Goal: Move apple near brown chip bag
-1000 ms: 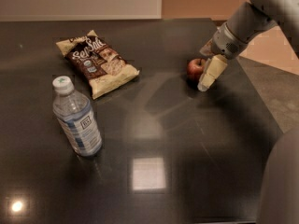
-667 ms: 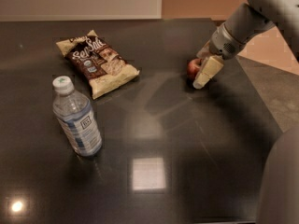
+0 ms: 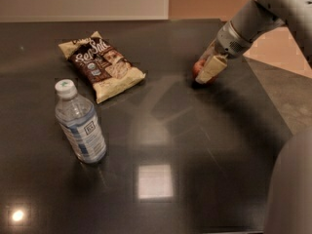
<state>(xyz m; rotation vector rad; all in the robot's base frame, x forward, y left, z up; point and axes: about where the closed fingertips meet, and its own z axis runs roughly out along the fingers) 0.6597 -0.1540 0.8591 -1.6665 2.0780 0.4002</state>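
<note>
The small red apple (image 3: 197, 68) sits at the right of the dark table, mostly hidden behind a pale finger (image 3: 211, 68). My gripper (image 3: 204, 72) reaches down from the upper right and is closing around the apple, low at the table top. The brown chip bag (image 3: 101, 65), with white script and tan edges, lies flat at the upper left, well apart from the apple.
A clear water bottle (image 3: 80, 122) with a white cap stands upright at the left front, below the bag. The dark table (image 3: 161, 145) ends at the right edge near the arm. A grey robot part (image 3: 291, 189) fills the lower right corner.
The gripper and the apple have shifted slightly left, toward the bag. The bag and the bottle have not moved.
</note>
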